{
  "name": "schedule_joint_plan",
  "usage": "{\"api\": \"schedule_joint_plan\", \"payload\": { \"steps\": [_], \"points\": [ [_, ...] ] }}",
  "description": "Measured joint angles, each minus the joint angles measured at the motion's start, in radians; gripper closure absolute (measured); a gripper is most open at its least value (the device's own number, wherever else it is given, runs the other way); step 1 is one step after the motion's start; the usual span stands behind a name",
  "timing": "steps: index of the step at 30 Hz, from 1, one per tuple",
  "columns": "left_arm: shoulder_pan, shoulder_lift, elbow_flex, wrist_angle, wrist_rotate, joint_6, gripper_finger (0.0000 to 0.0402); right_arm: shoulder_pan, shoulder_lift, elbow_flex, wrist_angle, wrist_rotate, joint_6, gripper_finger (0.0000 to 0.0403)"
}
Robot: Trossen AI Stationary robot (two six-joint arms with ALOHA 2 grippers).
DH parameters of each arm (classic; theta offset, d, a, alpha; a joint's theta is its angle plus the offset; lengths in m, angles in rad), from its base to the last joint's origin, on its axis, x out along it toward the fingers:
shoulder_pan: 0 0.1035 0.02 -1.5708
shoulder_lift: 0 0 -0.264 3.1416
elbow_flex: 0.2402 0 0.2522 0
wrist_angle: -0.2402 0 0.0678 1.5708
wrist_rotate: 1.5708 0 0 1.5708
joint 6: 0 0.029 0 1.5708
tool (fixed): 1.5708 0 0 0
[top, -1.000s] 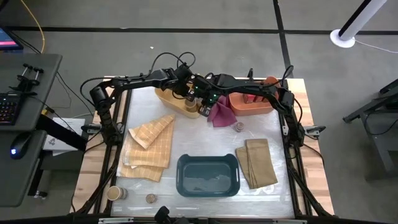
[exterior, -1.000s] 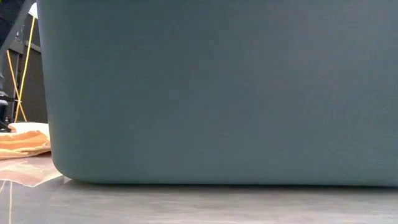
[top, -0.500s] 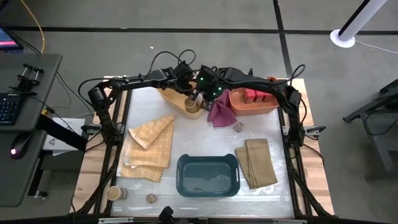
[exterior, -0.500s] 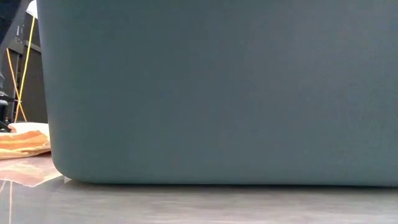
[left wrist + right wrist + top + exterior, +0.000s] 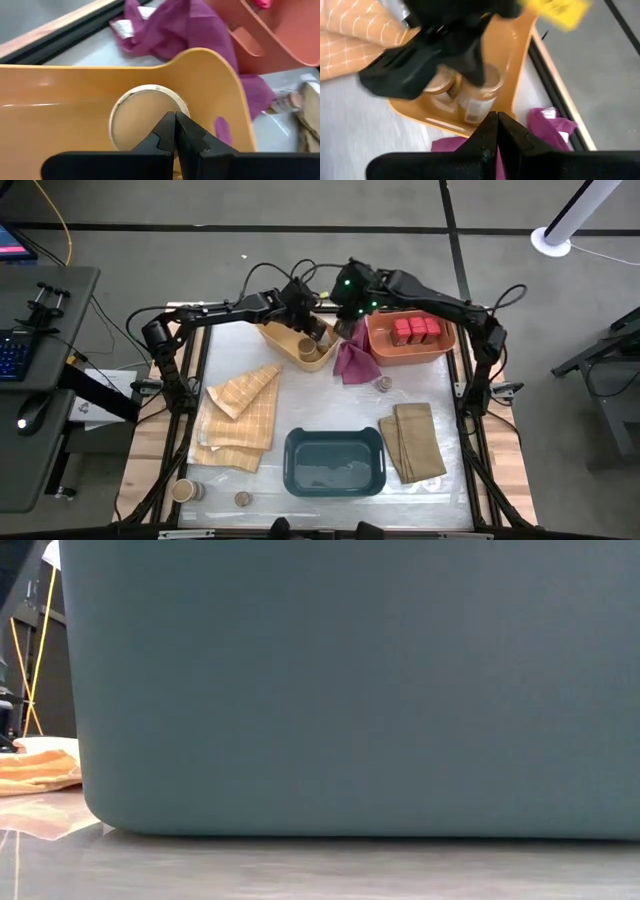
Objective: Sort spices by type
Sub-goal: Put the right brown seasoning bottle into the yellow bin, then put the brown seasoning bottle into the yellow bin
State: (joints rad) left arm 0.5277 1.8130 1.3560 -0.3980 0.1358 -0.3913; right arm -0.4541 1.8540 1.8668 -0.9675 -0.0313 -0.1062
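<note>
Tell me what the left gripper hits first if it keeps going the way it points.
Probably the tan cylinder in the yellow bin: the left gripper, fingers shut, points straight at its lid, though depth is unclear.

High cam slanting down, low cam pressed against teal bin (image 5: 350, 690), both wrist cams close — share yellow tray (image 5: 60, 105).

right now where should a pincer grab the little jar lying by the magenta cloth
Likely from straight above, fingers across its short round body. The little jar stands alone on the table just off the magenta cloth, with bare table on its other sides, so a top-down approach looks unobstructed.
</note>
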Motion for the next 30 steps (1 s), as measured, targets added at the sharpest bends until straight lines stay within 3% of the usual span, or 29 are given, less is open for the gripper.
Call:
{"api": "schedule_joint_plan", "payload": {
  "steps": [17, 24, 30],
  "points": [
    [-0.082, -0.015, 0.019, 0.02, 0.004, 0.0, 0.0402, -0.046, -0.031, -0.001, 0.011, 0.001, -0.005, 0.0403],
    [-0.068, -0.183, 0.023, -0.068, -0.01, 0.114, 0.0401, -0.056, -0.031, -0.001, 0.011, 0.001, -0.02, 0.0403],
    [-0.147, -0.405, -0.04, -0.156, -0.017, 0.176, 0.0401, -0.066, -0.031, -0.001, 0.022, -0.001, -0.03, 0.0403]
  ]
}}
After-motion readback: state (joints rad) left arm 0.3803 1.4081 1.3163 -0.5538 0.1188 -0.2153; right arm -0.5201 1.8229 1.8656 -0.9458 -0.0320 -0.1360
